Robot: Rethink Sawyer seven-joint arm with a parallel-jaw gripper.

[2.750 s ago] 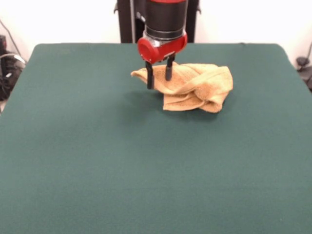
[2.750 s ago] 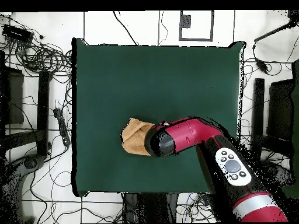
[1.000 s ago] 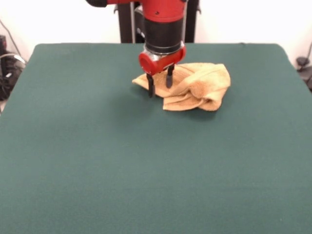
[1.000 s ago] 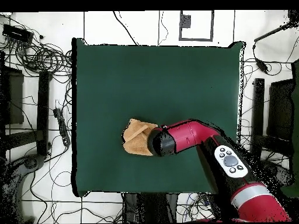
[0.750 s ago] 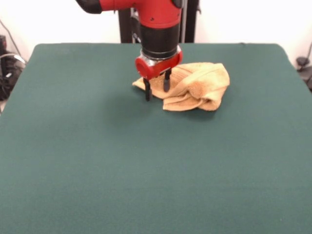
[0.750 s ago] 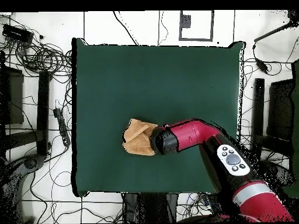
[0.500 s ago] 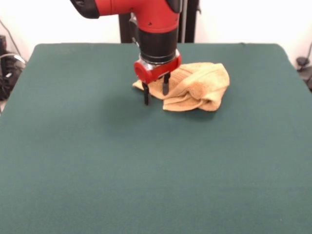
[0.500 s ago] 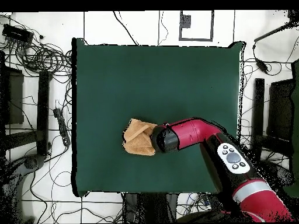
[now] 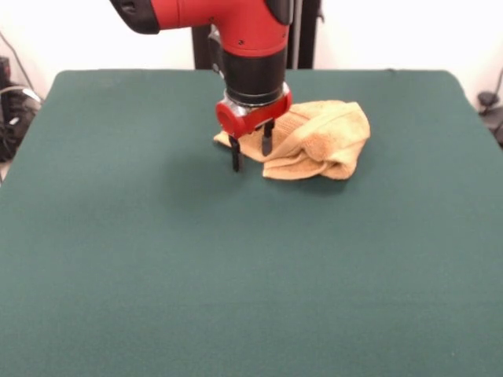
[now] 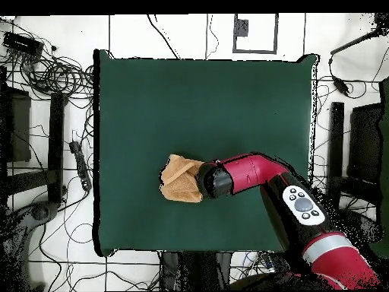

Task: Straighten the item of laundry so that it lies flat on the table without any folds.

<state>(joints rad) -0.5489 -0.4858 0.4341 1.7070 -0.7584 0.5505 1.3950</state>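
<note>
The mustard-tan towel (image 9: 318,141) lies crumpled in a folded heap on the dark green table (image 9: 236,267), toward its far side; in the overhead view the towel (image 10: 179,179) is left of centre, a little below the middle. My gripper (image 9: 251,153) hangs over the towel's left edge with its two black fingers (image 9: 235,158) spread apart, one tip at the table just left of the cloth, the other on the towel. It holds nothing. In the overhead view the arm's end (image 10: 214,181) covers the gripper and the towel's right side.
The red arm (image 10: 258,173) reaches in from the base across the table's bottom right part in the overhead view. Cables (image 10: 53,72) and stands (image 10: 34,181) lie on the floor around the table, off its edges.
My gripper has moved slightly lower in the front view, still over the towel's left edge. The towel has not changed shape.
</note>
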